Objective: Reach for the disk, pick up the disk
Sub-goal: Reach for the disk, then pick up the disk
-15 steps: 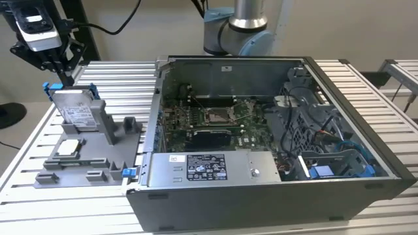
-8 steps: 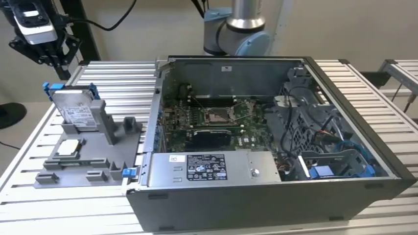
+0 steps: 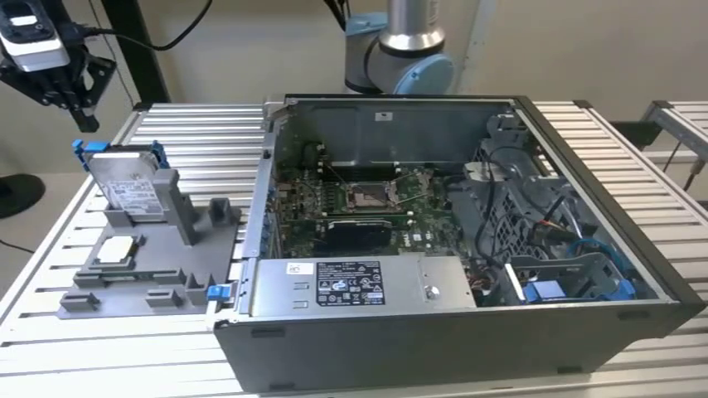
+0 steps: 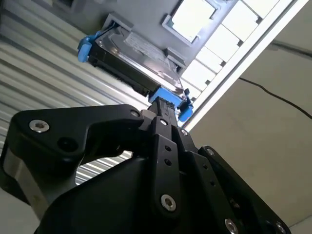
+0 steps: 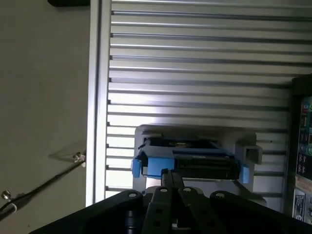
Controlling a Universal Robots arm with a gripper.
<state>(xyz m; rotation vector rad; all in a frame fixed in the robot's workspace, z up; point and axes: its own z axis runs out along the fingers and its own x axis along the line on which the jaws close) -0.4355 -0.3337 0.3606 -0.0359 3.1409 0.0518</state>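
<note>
The disk (image 3: 125,186) is a silver-grey drive with a white label in a blue bracket. It stands upright and slightly tilted in a grey holder (image 3: 166,220) at the exterior view's left. My black gripper (image 3: 80,116) hangs above it and a little toward the exterior view's left, apart from it and holding nothing. In both wrist views the disk's top edge (image 4: 139,61) (image 5: 195,162) with its blue tabs lies just beyond my gripper (image 4: 163,111) (image 5: 171,176). The two fingers are pressed together.
A small square silver chip (image 3: 116,249) lies on the grey holder's base. An open computer case (image 3: 575,157) with a stickered grey box (image 3: 354,283) stands to the exterior view's right. The slatted metal table (image 3: 188,137) ends close to the disk. The arm's base (image 3: 399,50) is behind the case.
</note>
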